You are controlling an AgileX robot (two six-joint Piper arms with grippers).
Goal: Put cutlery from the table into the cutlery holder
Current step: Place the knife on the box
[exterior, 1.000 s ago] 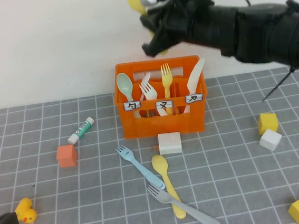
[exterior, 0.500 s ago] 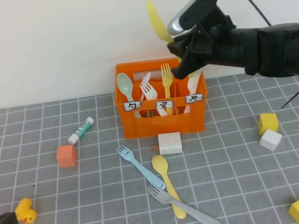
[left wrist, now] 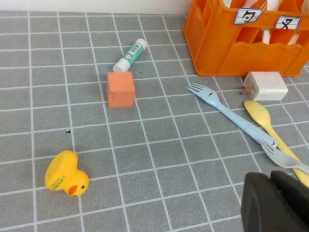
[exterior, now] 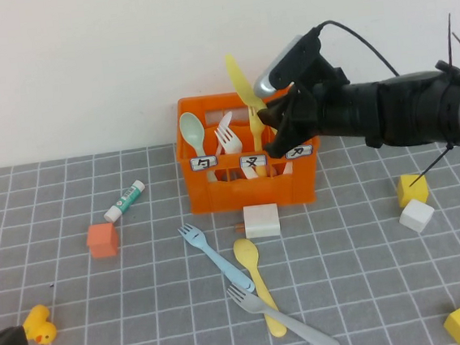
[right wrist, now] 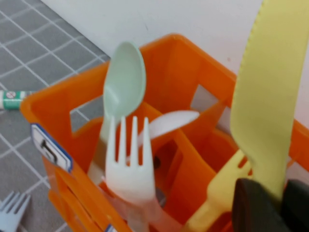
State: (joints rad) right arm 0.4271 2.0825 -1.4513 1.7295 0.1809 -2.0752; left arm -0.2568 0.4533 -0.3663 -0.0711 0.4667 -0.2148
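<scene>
The right gripper (exterior: 279, 129) grips a yellow knife (exterior: 240, 80) upright above the orange cutlery holder (exterior: 252, 188) at the tabletop (exterior: 372, 289) rear. The left gripper (left wrist: 275, 200) is closed, parked near the front-left corner.

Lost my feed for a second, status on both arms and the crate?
Right gripper over orange slotted plastic crate, shut on yellow plastic knife, blade up. Left gripper shut, parked raised near table's front-left corner. Nothing blocking.

Four forks (exterior: 213, 256), two spoons (exterior: 192, 131), some knives (exterior: 239, 80)
</scene>
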